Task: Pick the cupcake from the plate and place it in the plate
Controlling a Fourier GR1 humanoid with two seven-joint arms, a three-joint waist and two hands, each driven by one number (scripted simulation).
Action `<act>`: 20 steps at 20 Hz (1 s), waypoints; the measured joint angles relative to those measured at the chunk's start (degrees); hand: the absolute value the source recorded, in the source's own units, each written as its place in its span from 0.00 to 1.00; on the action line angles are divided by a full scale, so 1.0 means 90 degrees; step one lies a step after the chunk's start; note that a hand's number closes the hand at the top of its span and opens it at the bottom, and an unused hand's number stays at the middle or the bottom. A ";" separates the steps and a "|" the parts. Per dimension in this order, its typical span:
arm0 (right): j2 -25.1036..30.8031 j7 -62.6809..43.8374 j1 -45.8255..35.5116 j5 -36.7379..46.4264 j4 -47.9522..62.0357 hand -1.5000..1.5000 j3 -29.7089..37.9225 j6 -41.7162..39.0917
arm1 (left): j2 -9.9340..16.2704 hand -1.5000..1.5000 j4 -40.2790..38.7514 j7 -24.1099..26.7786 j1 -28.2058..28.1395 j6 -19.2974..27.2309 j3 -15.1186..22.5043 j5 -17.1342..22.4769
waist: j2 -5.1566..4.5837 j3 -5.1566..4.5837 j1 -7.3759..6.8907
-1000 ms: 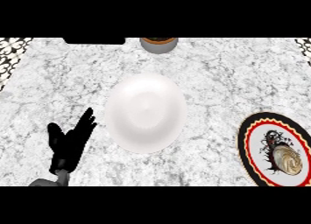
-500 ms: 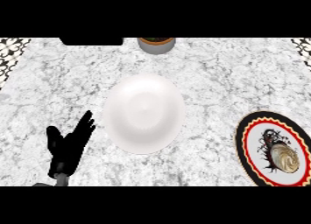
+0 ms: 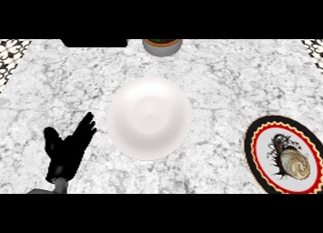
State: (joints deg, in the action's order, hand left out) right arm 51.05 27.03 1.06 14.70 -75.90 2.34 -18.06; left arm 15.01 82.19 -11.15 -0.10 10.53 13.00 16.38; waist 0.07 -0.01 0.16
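At the lower left, the left hand (image 3: 66, 152) rests above the marble desk (image 3: 244, 86), its fingers (image 3: 86, 127) straight and released, holding nothing and pointing up toward the far side. Just to its right, apart from the fingertips, a plain white plate (image 3: 150, 117) lies at the middle of the desk. Beyond it, at the far edge, stands a small round pot (image 3: 162, 45), partly cut off. At the lower right lies a patterned plate (image 3: 266, 150) with a red and black rim, and the cupcake (image 3: 297, 164) sits on it, well apart from the fingers, with the white plate between them.
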 measured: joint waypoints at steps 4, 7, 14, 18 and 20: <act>-0.0282 -0.0140 0.0275 0.0375 -0.0222 0.00 -0.0071 -0.0035 | -0.0149 0.50 -0.0071 0.0021 0.0016 -0.0023 -0.0063 -0.0130 | -0.0001 0.0000 0.0001; -0.0515 -0.0373 0.0339 0.0531 -0.0453 0.00 -0.0093 -0.0201 | -0.0192 0.50 0.0073 -0.0091 -0.0021 -0.0070 -0.0105 -0.0200 | -0.0001 -0.0001 -0.0004; -0.1088 -0.0537 0.0470 0.1179 -0.0699 0.00 -0.0044 -0.0122 | -0.0337 0.50 -0.0199 0.0117 -0.0018 -0.0335 -0.0345 -0.0359 | -0.0003 0.0001 -0.0006; -0.1364 -0.0631 0.0456 0.1737 -0.0595 0.00 -0.0068 0.0165 | -0.0507 0.50 -0.0360 0.0281 -0.0058 -0.0359 -0.0347 -0.0527 | -0.0004 -0.0001 -0.0013; -0.1457 -0.0642 0.0406 0.1984 -0.0456 0.00 -0.0039 0.0248 | -0.0532 0.50 -0.0325 0.0169 0.0026 -0.0360 -0.0408 -0.0571 | -0.0006 0.0001 -0.0015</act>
State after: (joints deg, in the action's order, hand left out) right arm 37.93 21.25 4.71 32.56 -80.01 1.99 -15.83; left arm 10.21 79.26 -9.63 0.13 7.28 9.32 11.24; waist 0.01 0.00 0.02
